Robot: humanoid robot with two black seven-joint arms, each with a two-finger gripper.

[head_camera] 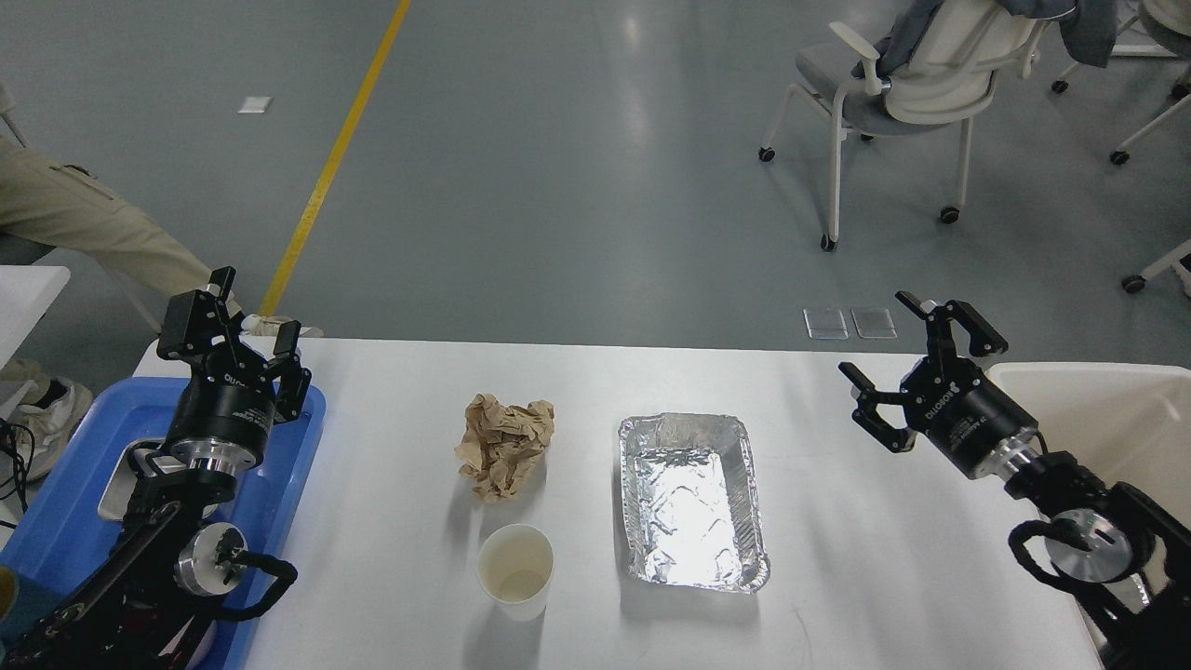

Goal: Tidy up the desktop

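The white desktop [837, 558] fills the lower part of the head view. On it lie a crumpled brown paper ball [503, 444], an empty white paper cup [515, 569] in front of it, and an empty foil tray [691, 498] to the right. My left gripper [244, 314] is open and empty, above the far end of the blue tray at the left edge. My right gripper [898, 352] is open and empty, above the desk's right side, clear of the foil tray.
A blue plastic tray [65, 530] sits at the left edge with a metal dish [116, 479] partly hidden by my left arm. A cream bin [1107, 409] stands at the right edge. A person's legs [84, 223] and office chairs [916, 88] are beyond the desk.
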